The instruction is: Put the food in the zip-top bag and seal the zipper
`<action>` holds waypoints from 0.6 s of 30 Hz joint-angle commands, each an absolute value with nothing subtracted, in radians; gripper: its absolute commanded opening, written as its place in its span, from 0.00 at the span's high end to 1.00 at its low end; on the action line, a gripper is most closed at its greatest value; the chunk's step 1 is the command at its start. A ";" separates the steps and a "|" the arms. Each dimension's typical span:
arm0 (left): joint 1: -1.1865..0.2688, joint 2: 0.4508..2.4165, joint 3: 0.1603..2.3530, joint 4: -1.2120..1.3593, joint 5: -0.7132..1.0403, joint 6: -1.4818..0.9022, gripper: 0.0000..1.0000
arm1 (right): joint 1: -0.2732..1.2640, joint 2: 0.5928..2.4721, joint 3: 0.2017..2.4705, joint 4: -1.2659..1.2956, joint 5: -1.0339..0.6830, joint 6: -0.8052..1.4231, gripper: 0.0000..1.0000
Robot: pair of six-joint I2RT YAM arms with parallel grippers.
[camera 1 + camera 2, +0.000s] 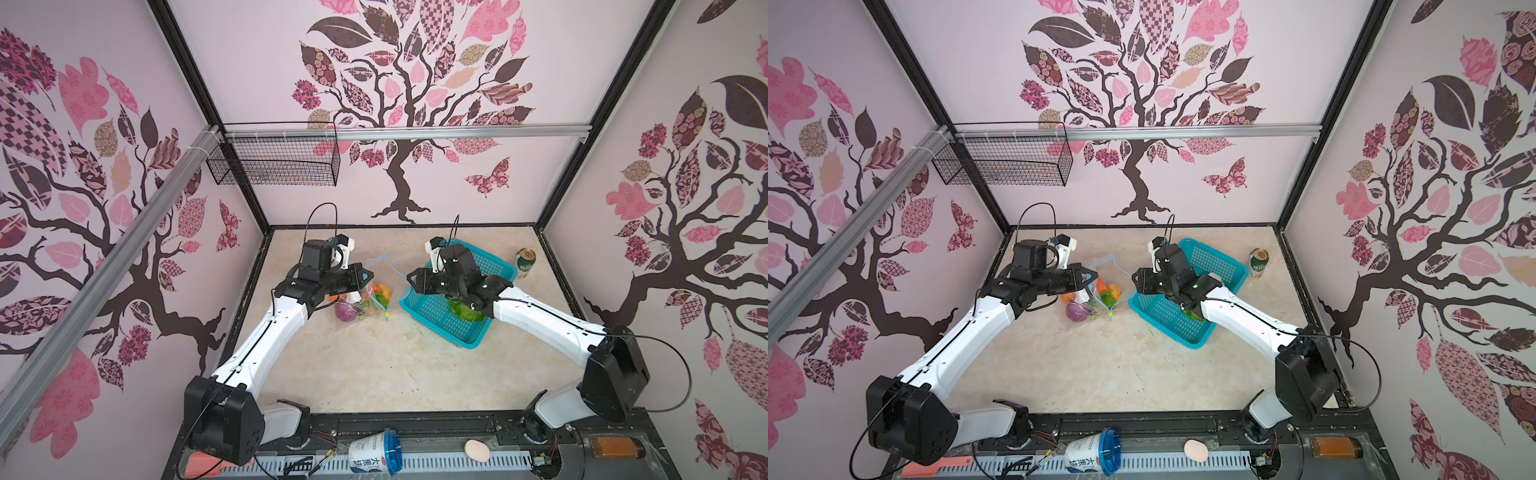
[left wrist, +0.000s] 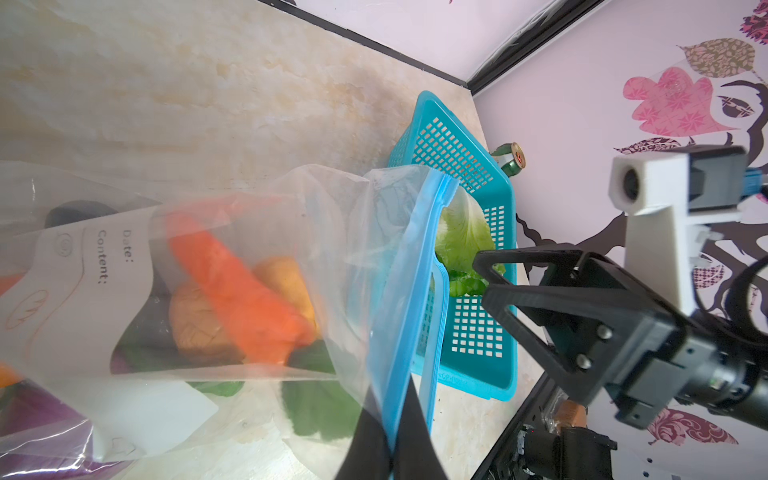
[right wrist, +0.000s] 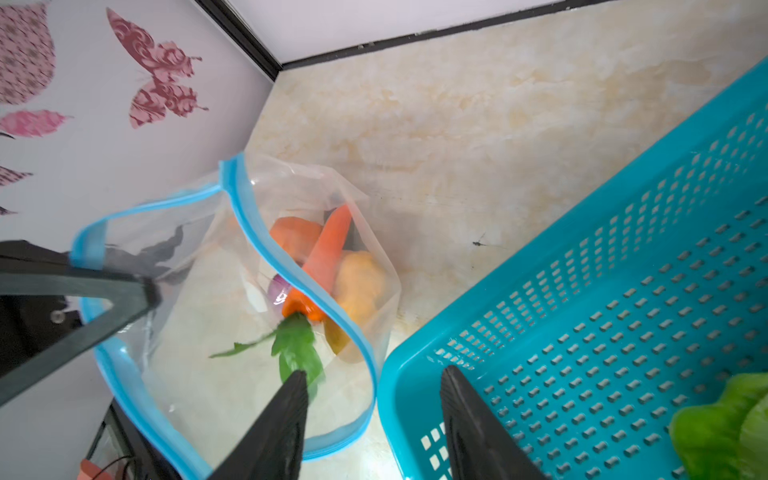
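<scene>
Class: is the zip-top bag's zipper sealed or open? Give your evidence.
Open. In the right wrist view the zipper has two blue sides bowed wide apart; the left gripper pinches one side.

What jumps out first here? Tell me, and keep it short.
The clear zip-top bag at mid-table stands out, its blue-edged mouth pinched up by the left gripper, with an orange carrot showing inside. Right of it sits a teal basket holding a green cabbage, the right gripper open over its bag-side rim.
</scene>
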State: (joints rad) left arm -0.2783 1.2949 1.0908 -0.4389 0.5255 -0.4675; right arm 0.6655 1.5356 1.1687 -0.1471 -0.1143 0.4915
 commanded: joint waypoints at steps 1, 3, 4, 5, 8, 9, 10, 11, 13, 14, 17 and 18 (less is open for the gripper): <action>-0.273 1.285 1.065 -0.419 0.532 -0.461 1.00 | 0.670 1.620 1.214 -0.167 -0.147 0.483 0.58; -0.273 1.283 1.064 -0.417 0.530 -0.461 1.00 | 0.670 1.651 1.240 -0.167 -0.173 0.485 0.66; -0.273 1.283 1.065 -0.418 0.529 -0.461 1.00 | 0.669 1.659 1.248 -0.165 -0.181 0.487 0.68; -0.273 1.282 1.066 -0.420 0.528 -0.460 1.00 | 0.670 1.665 1.255 -0.159 -0.185 0.488 0.72; -0.272 1.278 1.065 -0.419 0.526 -0.460 1.00 | 0.670 1.667 1.272 -0.161 -0.191 0.478 0.86; -0.272 1.278 1.066 -0.420 0.525 -0.458 1.00 | 0.670 1.664 1.278 -0.164 -0.191 0.471 0.94; -0.271 1.276 1.065 -0.419 0.523 -0.459 1.00 | 0.670 1.659 1.285 -0.170 -0.193 0.466 1.00; -0.268 1.275 1.067 -0.421 0.521 -0.458 1.00 | 0.670 1.652 1.292 -0.175 -0.198 0.461 1.00; -0.260 1.271 1.071 -0.425 0.517 -0.456 1.00 | 0.670 1.631 1.302 -0.176 -0.208 0.456 1.00; -0.253 1.270 1.081 -0.433 0.516 -0.451 1.00 | 0.669 1.617 1.308 -0.176 -0.218 0.454 1.00; -0.232 1.257 1.117 -0.462 0.495 -0.436 1.00 | 0.670 1.576 1.335 -0.171 -0.258 0.451 1.00; -0.225 1.248 1.134 -0.473 0.490 -0.432 1.00 | 0.670 1.565 1.348 -0.174 -0.274 0.448 1.00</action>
State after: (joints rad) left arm -0.2443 1.2861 1.0916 -0.4484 0.5159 -0.4599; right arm 0.6682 1.6444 1.2854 -0.1654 -0.2245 0.4671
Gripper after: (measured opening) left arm 0.049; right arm 0.048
